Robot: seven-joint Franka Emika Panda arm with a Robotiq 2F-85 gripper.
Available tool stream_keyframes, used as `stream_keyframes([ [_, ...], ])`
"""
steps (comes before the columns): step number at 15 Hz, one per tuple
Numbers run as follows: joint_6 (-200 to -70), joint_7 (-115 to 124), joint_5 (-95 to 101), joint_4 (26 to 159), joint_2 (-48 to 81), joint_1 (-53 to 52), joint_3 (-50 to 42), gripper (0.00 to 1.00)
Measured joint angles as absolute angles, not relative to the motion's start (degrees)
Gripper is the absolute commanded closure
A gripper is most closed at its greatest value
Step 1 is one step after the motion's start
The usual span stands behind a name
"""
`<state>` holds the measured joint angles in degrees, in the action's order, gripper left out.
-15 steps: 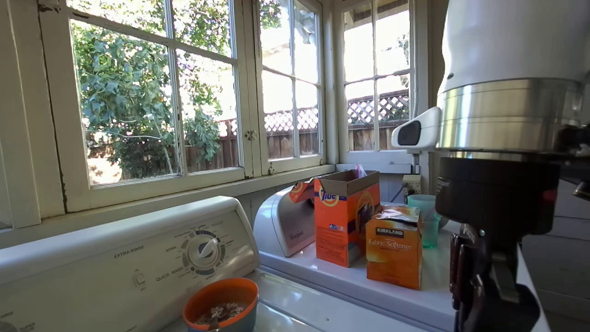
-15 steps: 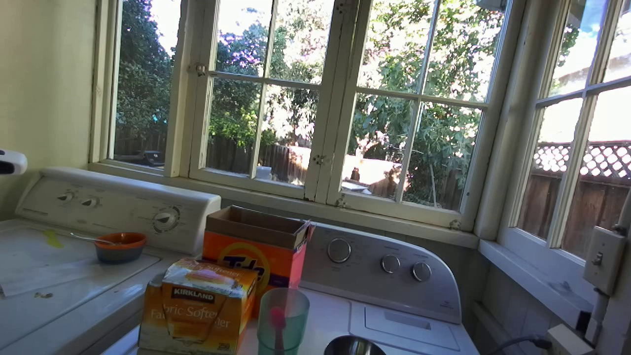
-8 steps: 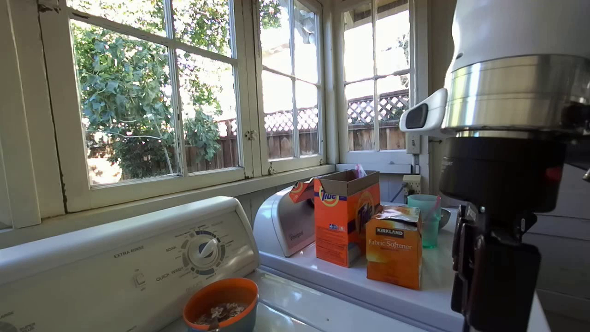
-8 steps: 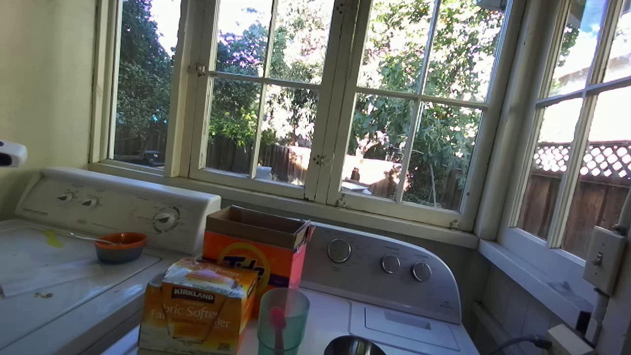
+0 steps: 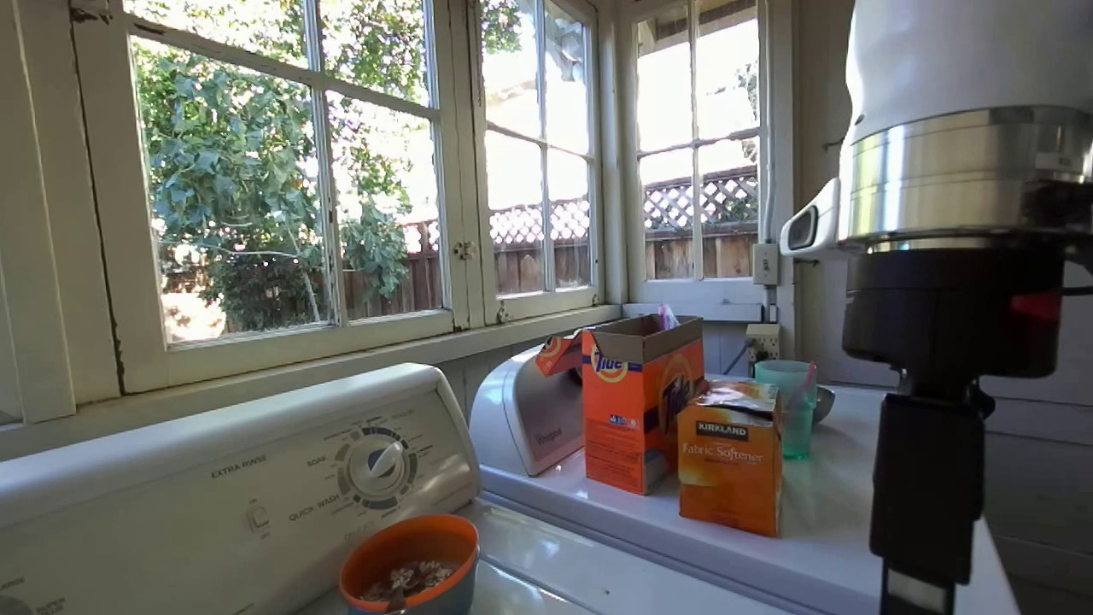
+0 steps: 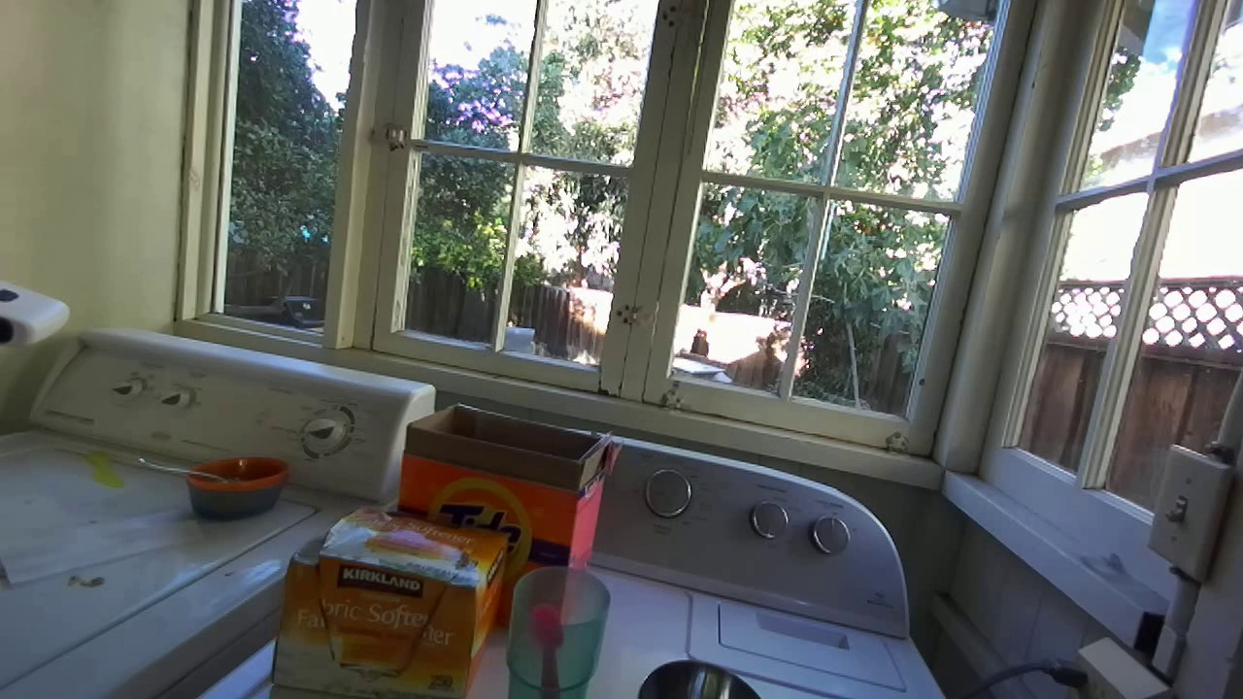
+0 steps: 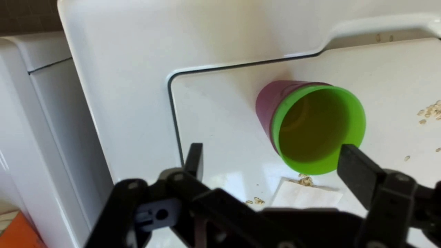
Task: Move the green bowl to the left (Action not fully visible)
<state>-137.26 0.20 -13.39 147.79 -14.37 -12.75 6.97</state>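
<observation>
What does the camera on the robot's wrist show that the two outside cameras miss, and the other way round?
Only the wrist view shows the green bowl, and that the gripper is open.
Only the exterior views show the windows, the teal cup and the orange bowl.
Shared: white appliance tops appear in all three views; the gripper also appears in an exterior view, though its opening cannot be judged there.
</observation>
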Motion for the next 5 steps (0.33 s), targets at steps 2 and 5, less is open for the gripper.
stream_keyframes([
  [2, -136.92, 2.91, -13.28, 148.05, -14.83, -11.99, 7.06, 0.00],
  [5, -136.92, 5.19, -13.12, 148.72, -15.63, -11.25, 7.20, 0.00],
])
